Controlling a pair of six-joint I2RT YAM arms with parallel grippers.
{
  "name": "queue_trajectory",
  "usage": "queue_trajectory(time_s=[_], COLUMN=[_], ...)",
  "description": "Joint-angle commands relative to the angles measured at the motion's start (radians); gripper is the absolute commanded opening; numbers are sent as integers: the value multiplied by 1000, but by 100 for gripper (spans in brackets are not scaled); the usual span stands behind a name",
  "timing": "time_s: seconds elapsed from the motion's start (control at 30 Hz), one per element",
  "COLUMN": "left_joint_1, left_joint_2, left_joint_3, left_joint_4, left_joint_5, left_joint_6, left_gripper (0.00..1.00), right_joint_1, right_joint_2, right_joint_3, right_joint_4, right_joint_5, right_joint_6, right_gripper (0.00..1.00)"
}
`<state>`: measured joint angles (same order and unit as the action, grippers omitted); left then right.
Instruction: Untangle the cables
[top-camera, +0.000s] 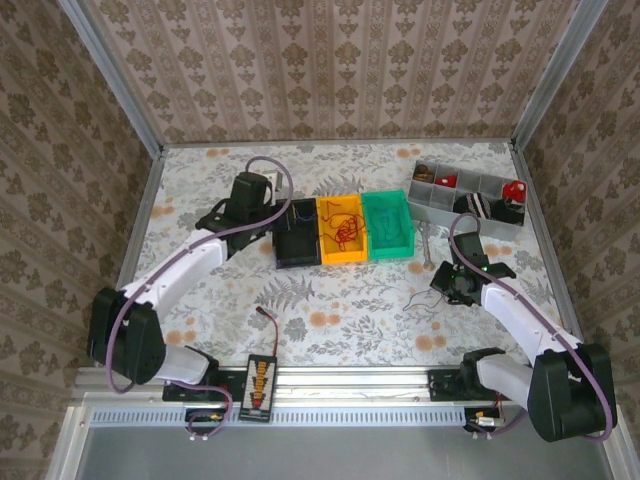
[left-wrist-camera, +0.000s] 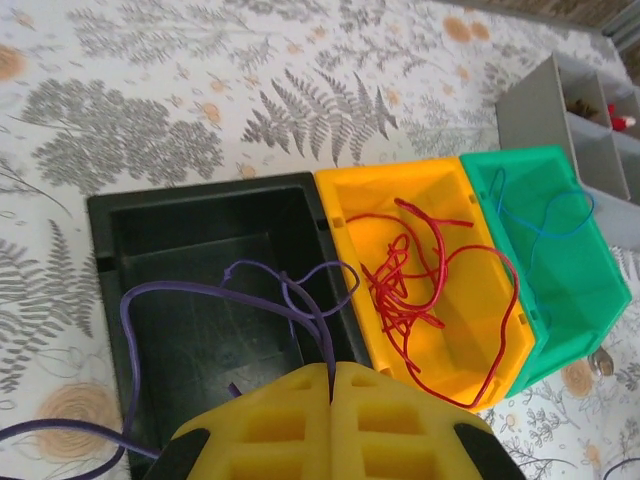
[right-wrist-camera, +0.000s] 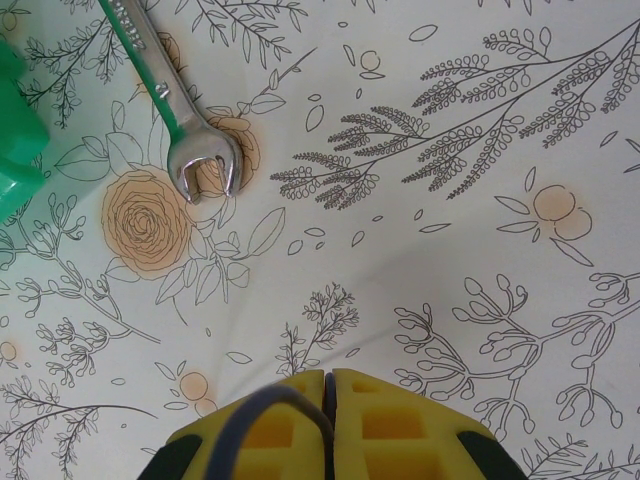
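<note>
Sorting thin cables (top-camera: 343, 228) by colour into 3 plastic bins.
Pinched shut on a thin purple wire (left-wrist-camera: 200, 288), the left claw (left-wrist-camera: 331, 375) hangs over the black rectangular plastic bin (left-wrist-camera: 180, 225) touching the orange plastic bin's (left-wrist-camera: 420, 190) left side, probably to drop it there, since each colour seems to get its own box. Red wires (left-wrist-camera: 400, 290) lie inside the orange bin; 1 blue wire (left-wrist-camera: 545, 232) lies in the green plastic bin (left-wrist-camera: 590, 290) touching its right side. Well right of the orange bin, the right claw (right-wrist-camera: 328, 380) is closed above the desk (right-wrist-camera: 450, 250) near a silver open-ended spanner (right-wrist-camera: 195, 150); a dark strand (right-wrist-camera: 265, 400) crosses 1 finger, whether gripped I cannot tell.
</note>
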<state>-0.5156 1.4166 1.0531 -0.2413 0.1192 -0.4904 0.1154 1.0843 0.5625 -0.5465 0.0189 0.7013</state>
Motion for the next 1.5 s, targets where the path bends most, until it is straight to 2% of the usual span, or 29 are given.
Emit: queue_trajectory(time_s=[0.0, 0.27, 0.43, 0.63, 0.67, 0.77, 0.8, 0.87, 1.0, 1.2, 1.37, 1.47], left_joint_1=[-11, -31, -58, -52, -52, -56, -58, -65, -73, -49, 18, 21], left_joint_2=[49, 171, 247, 290, 289, 255, 238, 204, 116, -23, -61, -80], left_joint_3=[7, -16, 23, -6, 1, 17, 24, 47, 72, 55, 22, -6], left_joint_4=[43, 221, 240, 326, 314, 288, 271, 216, 146, 104, 124, 125], left_joint_5=[-23, 26, 44, 48, 33, -12, -35, -83, -175, -283, -177, -187], left_joint_6=[-48, -144, -148, -213, -214, -194, -184, -156, -114, -152, -218, -233], left_gripper=[0, 0, 0, 0, 9, 54, 62, 70, 82, 86, 87, 87], right_joint_1=[-6, -8, -8, -10, -10, -10, -10, -10, -8, 5, 38, 86], right_joint_2=[-24, -38, -47, -48, -46, -43, -42, -41, -50, -156, -198, -189], right_joint_3=[-3, -3, 6, 23, 26, 33, 33, 31, 30, 79, 197, 276], right_joint_4=[-10, -26, -44, -53, -53, -50, -49, -46, -31, -10, -44, -35], right_joint_5=[6, 10, 15, 19, 17, 14, 12, 10, -18, -82, -92, -131], right_joint_6=[-23, -26, -35, -43, -45, -48, -48, -49, -58, -83, -97, -105], right_gripper=[0, 0, 0, 0, 0, 0, 0, 0, 0, 0, 0, 0])
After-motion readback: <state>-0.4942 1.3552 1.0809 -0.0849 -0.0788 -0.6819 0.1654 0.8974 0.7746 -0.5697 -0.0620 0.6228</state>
